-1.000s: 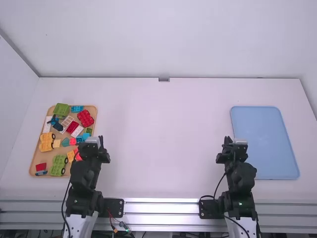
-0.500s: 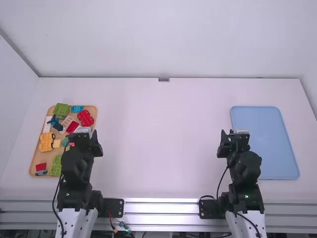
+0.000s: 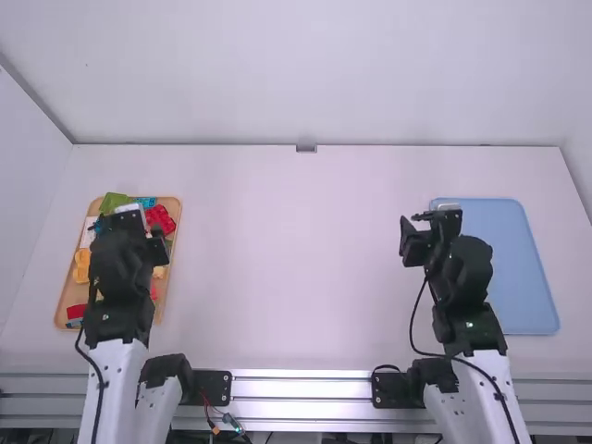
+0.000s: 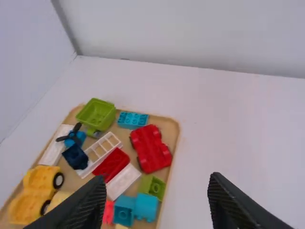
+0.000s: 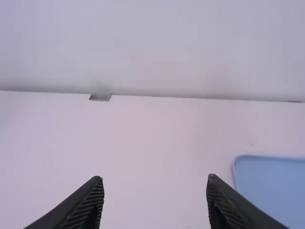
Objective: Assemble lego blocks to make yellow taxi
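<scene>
On the tray (image 4: 170,126), the yellow car's (image 4: 42,179) long axis runs forward.

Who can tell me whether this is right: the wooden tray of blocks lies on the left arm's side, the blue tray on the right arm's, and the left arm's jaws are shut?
Not shut: the left wrist view shows the left gripper with its jaws open. The rest stands: wooden tray of blocks on the left arm's side, blue tray on the right arm's.

Wooden tray (image 4: 168,126): one. Blue tray (image 3: 504,277): one. Yellow wheeled block (image 4: 40,178): one. Green bin (image 4: 96,113): one.
</scene>
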Controlling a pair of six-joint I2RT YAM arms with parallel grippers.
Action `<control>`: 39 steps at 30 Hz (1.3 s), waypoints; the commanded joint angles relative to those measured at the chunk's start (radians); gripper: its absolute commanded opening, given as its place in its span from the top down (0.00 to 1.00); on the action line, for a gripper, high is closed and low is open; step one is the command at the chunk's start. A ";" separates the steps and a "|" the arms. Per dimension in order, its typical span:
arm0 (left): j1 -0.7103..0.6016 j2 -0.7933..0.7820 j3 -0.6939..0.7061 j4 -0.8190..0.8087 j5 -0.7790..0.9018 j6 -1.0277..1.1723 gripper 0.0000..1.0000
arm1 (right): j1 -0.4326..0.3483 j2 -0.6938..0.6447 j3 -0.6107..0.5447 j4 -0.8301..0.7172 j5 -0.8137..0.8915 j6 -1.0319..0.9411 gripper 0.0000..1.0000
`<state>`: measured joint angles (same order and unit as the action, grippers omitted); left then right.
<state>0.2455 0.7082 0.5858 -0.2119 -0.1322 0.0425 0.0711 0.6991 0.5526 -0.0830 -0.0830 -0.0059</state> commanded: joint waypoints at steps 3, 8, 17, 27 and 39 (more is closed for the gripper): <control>0.117 0.186 0.172 -0.071 0.040 0.044 0.33 | 0.018 0.110 0.125 -0.007 -0.024 0.000 0.33; 0.259 0.420 0.368 -0.162 0.107 0.078 0.24 | 0.030 0.218 0.215 -0.020 -0.037 -0.001 0.24; 0.461 0.907 0.796 -0.434 0.197 0.314 0.10 | 0.048 0.381 0.350 -0.016 -0.059 -0.002 0.11; 0.605 1.207 1.031 -0.609 0.219 0.507 0.06 | 0.059 0.475 0.428 -0.021 -0.071 -0.002 0.03; 0.689 1.304 1.028 -0.697 0.222 0.584 0.21 | 0.061 0.492 0.441 0.001 -0.074 -0.051 0.02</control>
<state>0.9375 1.9812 1.5959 -0.8986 0.0780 0.6041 0.1272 1.1835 0.9546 -0.0860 -0.1539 -0.0517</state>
